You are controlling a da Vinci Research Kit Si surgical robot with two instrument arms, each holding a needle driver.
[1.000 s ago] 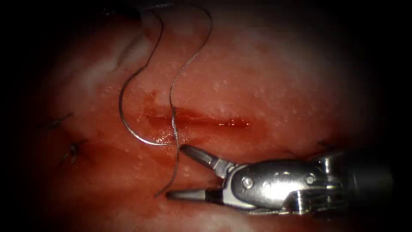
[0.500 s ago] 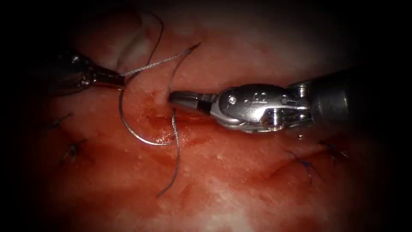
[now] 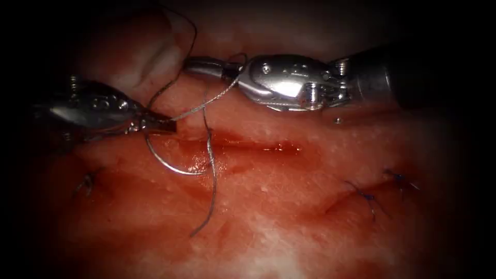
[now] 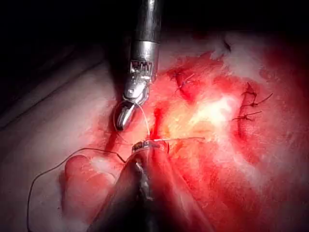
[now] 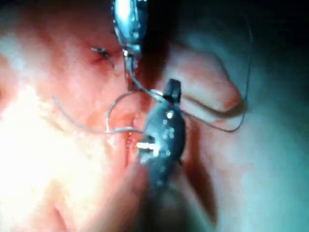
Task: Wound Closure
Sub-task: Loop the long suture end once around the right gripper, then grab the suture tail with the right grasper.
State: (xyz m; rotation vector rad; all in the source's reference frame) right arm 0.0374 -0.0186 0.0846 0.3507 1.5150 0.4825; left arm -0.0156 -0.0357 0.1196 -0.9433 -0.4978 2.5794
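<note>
The left tool (image 3: 168, 125) has its jaws closed on the thread (image 3: 206, 103) just above the cut's (image 3: 243, 147) left end. That strand runs taut up to the right tool (image 3: 199, 66), closed with thread wrapped around it. The needle (image 3: 168, 165) curves below the left tool, unheld, its lower end at the cut in the tissue (image 3: 289, 217).

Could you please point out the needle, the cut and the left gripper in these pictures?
needle (image 3: 168, 166): endoscope view, on the curved body lying on the tissue.
cut (image 3: 258, 146): endoscope view, on its wet red line.
left gripper (image 3: 168, 125): endoscope view, at the tips, shut on the thread.
</note>
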